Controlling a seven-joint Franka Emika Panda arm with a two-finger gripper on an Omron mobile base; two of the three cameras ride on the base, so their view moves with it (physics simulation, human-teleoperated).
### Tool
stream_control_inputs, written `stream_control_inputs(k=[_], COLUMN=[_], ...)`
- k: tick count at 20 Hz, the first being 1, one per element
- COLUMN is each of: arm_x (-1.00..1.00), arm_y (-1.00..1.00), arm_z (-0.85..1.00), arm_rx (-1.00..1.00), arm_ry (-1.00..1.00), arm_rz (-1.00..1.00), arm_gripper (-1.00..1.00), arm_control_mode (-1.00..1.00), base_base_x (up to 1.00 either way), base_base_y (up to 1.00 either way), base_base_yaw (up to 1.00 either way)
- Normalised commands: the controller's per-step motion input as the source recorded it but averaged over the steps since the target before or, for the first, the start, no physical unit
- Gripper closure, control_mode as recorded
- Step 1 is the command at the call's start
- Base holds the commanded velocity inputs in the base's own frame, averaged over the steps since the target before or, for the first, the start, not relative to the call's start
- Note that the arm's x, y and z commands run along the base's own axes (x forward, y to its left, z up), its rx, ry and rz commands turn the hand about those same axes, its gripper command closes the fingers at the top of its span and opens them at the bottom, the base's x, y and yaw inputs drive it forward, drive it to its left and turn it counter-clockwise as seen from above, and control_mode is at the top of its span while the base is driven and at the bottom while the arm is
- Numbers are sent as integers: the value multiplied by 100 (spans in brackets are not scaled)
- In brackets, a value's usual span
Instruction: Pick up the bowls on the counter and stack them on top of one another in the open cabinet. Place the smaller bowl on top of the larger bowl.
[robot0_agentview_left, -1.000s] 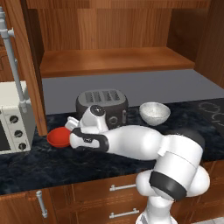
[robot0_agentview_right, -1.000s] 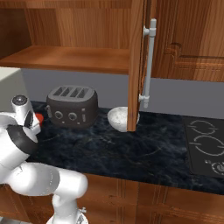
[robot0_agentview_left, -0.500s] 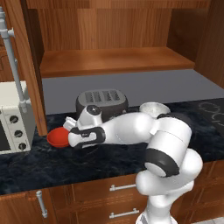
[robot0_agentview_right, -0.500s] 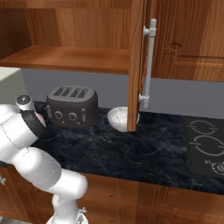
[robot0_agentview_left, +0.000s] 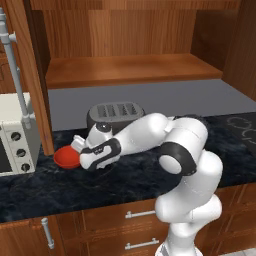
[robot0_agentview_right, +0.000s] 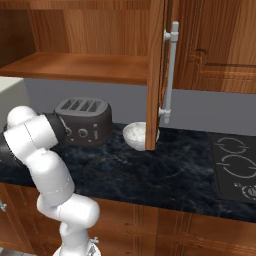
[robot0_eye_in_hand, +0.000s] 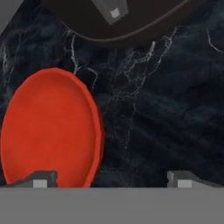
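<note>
Red bowl (robot0_eye_in_hand: 50, 129): smaller of the two; sits upright on the bench (robot0_agentview_left: 130, 177), left of the toaster (robot0_agentview_left: 114, 114) and near the microwave (robot0_agentview_left: 15, 135) at the bench's left end. Nothing in it.
Handling, red bowl: looks glossy, thin-walled and stiff; my guess is light but slippery. Shallow, so the rim is the only real hold: one finger inside, one outside, on the near wall. Probably chips if dropped on the stone.
Tool (robot0_eye_in_hand: 111, 179): wide apart, holding nothing. In the hand view one fingertip (robot0_eye_in_hand: 41, 179) stands over the bowl's near edge, the other over bare bench. The rim lies between them, closer to the first. Cannot tell whether it touches the bowl.
Arm: stretched low and leftward across the front of the toaster, hand just beside the bowl.
Grey bowl (robot0_agentview_right: 138, 135): larger, speckled, deeper; on the bench right of the toaster, just behind the open door's (robot0_agentview_right: 156, 75) lower edge, well apart from the red one. Looks heavier and less slick; its thicker rim should grip well.
Cabinet (robot0_agentview_left: 130, 70): open, shelf board bare.
Stage, as I judge it: both bowls not yet lifted; red one about to be taken.
Concern: the grey bowl must sit below, so the red one taken first would need parking on the shelf.
</note>
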Motion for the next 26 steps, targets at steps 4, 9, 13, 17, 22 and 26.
stream_control_inputs(k=[4, 9, 13, 17, 22, 26], arm_x=[29, 29, 30, 30, 7, -6], arm_y=[30, 31, 34, 36, 16, -21], arm_z=[-20, -22, -25, -28, -7, 38], arm_rx=[0, 0, 0, 0, 0, 8], arm_ry=[4, 3, 3, 2, 1, 0], arm_rz=[-4, -5, -5, -6, -7, -12], arm_gripper=[-100, -100, -100, 100, 100, 100], arm_control_mode=[-100, -100, -100, -100, -100, -100], base_base_x=[0, 0, 0, 0, 0, 0], base_base_y=[0, 0, 0, 0, 0, 0], base_base_yaw=[0, 0, 0, 0, 0, 0])
